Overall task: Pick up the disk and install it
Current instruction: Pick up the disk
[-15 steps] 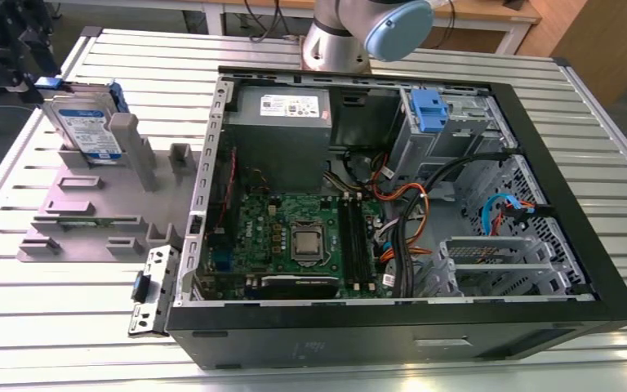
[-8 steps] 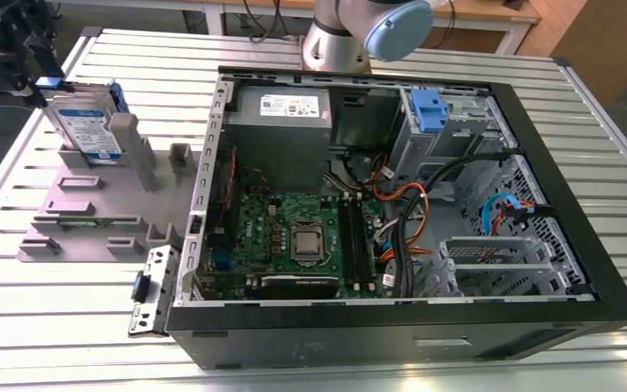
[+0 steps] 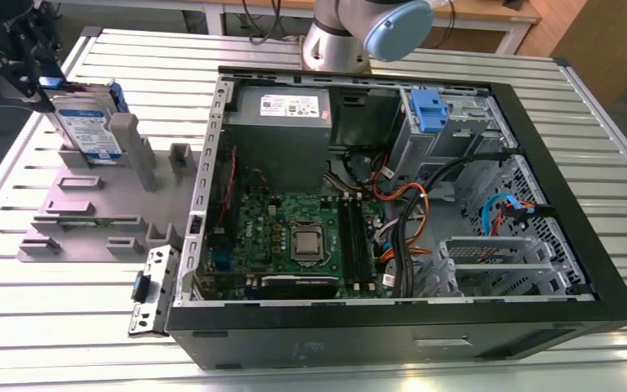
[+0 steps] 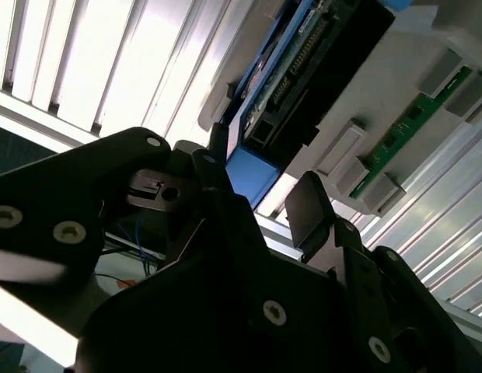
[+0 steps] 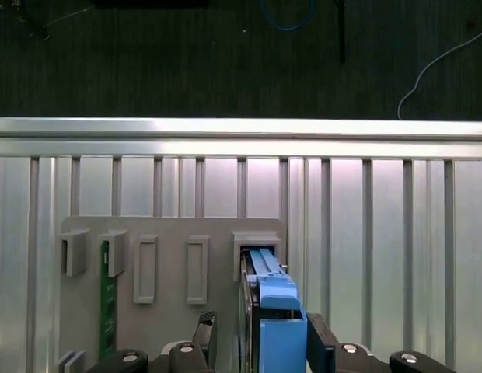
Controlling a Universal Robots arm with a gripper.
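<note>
Evidently the work is at its very start; the disk stands upright on edge in a slot of the grey holder on the table, at the exterior view's left, well apart from the open computer case; the gripper hangs over the disk's top edge with its 2 fingers spread, 1 on each side of the blue frame; in the first wrist view a gap shows on 1 side, while the other finger is just beside the frame, perhaps touching, though that is hard to judge; so the disk is straddled but not pinched, not lifted, and nothing of it is in the case; both the pick-up and the install are left.
</note>
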